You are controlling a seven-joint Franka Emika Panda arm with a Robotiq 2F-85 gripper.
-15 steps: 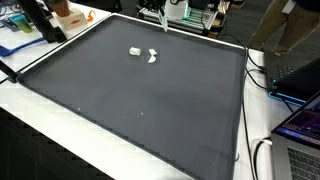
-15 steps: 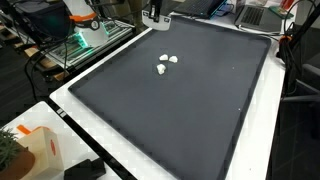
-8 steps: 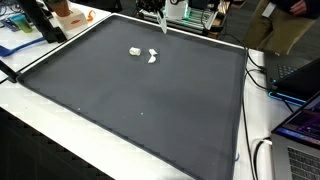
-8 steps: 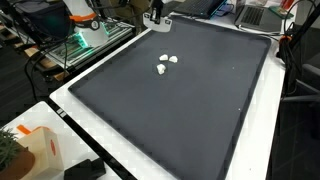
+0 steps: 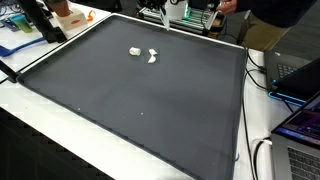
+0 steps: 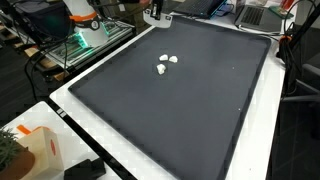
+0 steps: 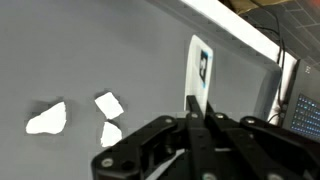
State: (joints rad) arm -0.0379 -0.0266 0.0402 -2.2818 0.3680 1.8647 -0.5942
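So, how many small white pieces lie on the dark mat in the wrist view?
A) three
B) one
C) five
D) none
A: the wrist view shows three white pieces lying close together on the dark mat, apart from the gripper.

Wide dark mat free, white scraps near far edge

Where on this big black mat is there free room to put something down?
Nearly the whole mat is bare: everything between the three white pieces and its near edge. It is crowded only at the far edge, around those pieces and the shut gripper.
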